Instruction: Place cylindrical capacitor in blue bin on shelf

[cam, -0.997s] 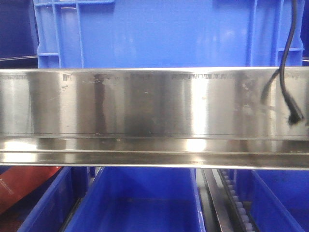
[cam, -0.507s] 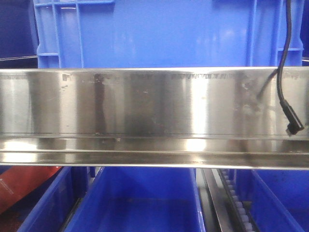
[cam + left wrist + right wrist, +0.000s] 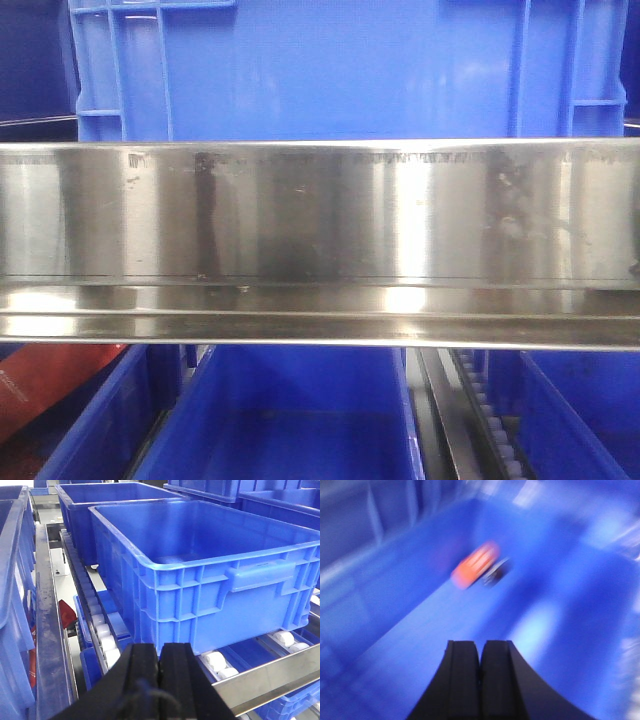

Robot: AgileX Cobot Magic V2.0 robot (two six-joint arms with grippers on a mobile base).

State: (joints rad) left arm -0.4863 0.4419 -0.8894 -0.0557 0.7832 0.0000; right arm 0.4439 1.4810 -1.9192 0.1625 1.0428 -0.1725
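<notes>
The cylindrical capacitor (image 3: 475, 565) is lying on its side on the floor of a blue bin (image 3: 395, 630), apart from the right gripper (image 3: 480, 655), whose jaws are pressed together with nothing between them. The placement step is therefore judged complete; only clearing the arm from the bin appears to be remaining. The right wrist view is blurring heavily, so the lettering on the capacitor cannot be read, and a small dark item (image 3: 497, 572) just beside it cannot be identified.

The left gripper (image 3: 160, 680) is likewise clenched on nothing, hovering near the front of a large blue crate (image 3: 210, 580).

Materials: the capacitor is showing as a smooth orange cylinder. The bins are moulded plastic with ribbed walls and rolled rims. The shelf (image 3: 320, 220) is presenting a broad brushed stainless rail, reflective and lightly scuffed. White rollers (image 3: 105, 640) are lining the track under the crate
</notes>
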